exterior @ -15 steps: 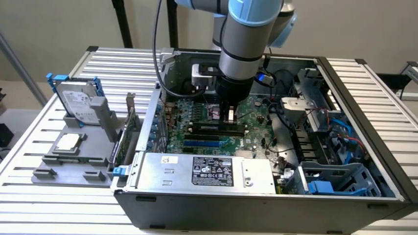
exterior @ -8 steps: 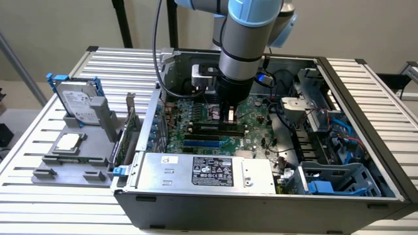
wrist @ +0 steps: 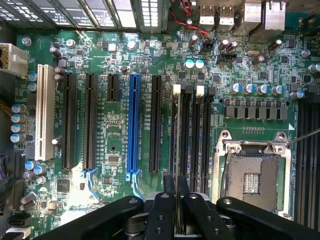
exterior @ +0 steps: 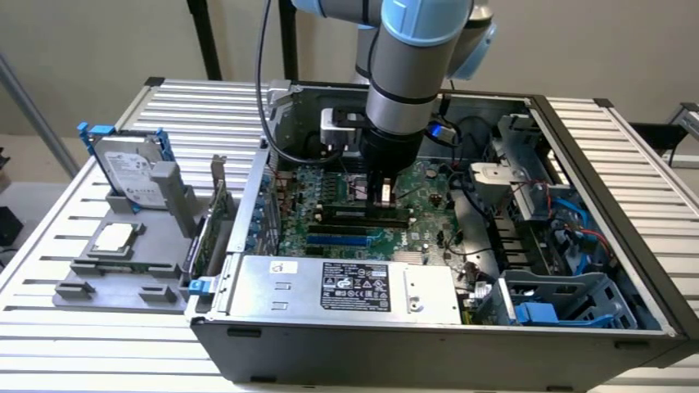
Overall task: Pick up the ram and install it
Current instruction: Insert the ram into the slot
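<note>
Low in the middle of the wrist view, the gripper pinches the ram edge-on above its slot, apparently mid-insertion, needing straight downward pressure.

Table: silver top of parallel metal slats, seen in the exterior view. Directly on it:

- Computer case, dark grey, lying on its side with the open side up (it takes up the middle and the exterior view's right of the table).
- Grey holder, just beside the case toward the exterior view's left. It carries a silver hard drive with blue rails standing upright, and a small square silver chip lying flat.
</note>
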Robot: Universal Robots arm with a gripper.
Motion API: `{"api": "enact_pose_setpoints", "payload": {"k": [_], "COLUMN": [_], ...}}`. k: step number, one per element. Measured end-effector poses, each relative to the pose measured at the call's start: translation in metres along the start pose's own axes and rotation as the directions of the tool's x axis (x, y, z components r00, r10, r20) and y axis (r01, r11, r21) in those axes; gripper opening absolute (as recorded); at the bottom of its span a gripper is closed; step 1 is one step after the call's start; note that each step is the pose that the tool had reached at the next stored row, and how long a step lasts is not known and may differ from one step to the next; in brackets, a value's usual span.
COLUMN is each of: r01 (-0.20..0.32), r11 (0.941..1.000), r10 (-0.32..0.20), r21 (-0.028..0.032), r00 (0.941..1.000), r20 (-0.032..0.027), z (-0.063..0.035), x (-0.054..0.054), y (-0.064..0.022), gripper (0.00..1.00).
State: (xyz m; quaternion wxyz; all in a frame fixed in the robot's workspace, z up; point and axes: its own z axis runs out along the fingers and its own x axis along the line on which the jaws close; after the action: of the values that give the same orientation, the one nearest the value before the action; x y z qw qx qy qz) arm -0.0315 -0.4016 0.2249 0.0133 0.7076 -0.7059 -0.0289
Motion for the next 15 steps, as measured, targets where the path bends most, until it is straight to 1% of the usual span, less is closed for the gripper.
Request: {"api": "enact_pose_setpoints", "payload": {"k": [15], "r01": [-0.003], "r11": [1.0000], "r10": [0.003], "r21": [0.0000], "r00": [1.0000], "r20": [0.0001], "z": [0.0027], "x": [-0.0006], "y": [-0.0002], "gripper": [0.14]}}
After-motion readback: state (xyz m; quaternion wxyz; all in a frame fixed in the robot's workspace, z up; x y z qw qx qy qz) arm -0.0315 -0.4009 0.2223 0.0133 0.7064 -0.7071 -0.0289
